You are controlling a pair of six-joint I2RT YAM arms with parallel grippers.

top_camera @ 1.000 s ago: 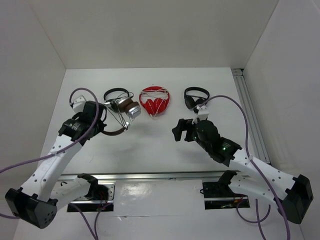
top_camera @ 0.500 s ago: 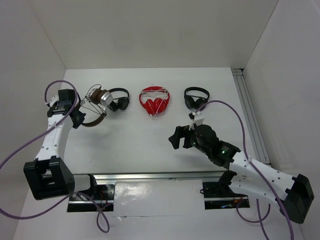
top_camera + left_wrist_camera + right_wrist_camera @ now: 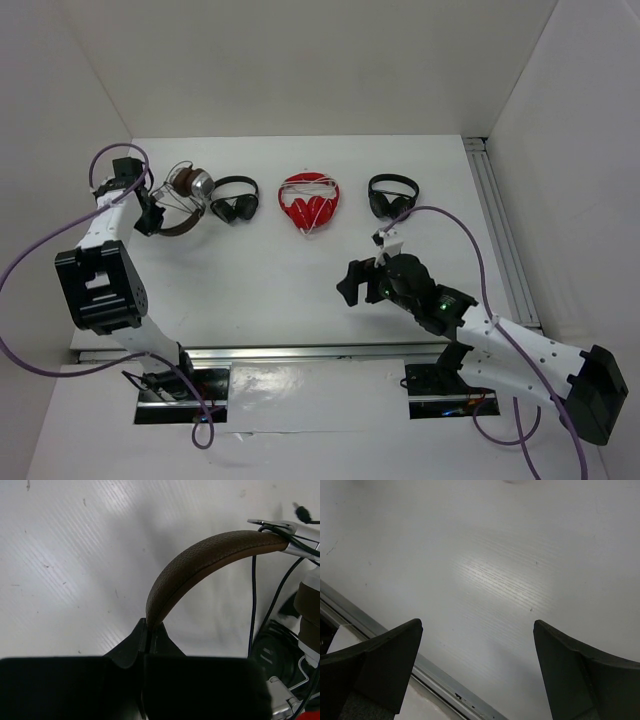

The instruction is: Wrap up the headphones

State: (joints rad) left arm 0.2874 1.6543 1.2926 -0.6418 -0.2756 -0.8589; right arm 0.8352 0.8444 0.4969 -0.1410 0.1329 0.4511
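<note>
Left gripper point(image 3: 150, 214): clamped on the brown headband point(image 3: 200, 560) of the headphones point(image 3: 186, 194).
Headphones' place: far-left of the table point(image 3: 300, 270), just beside a black pair point(image 3: 236, 198).
Right gripper point(image 3: 352, 281): jaws wide apart, nothing held, over bare table.
Risk: possible snag of the loose cable point(image 3: 253, 595) on the black pair; possible slip from a narrow pinch.
Left wrist only: grip point and cable run.
Top view only: neighbours in full, including the red pair point(image 3: 309, 203).
</note>
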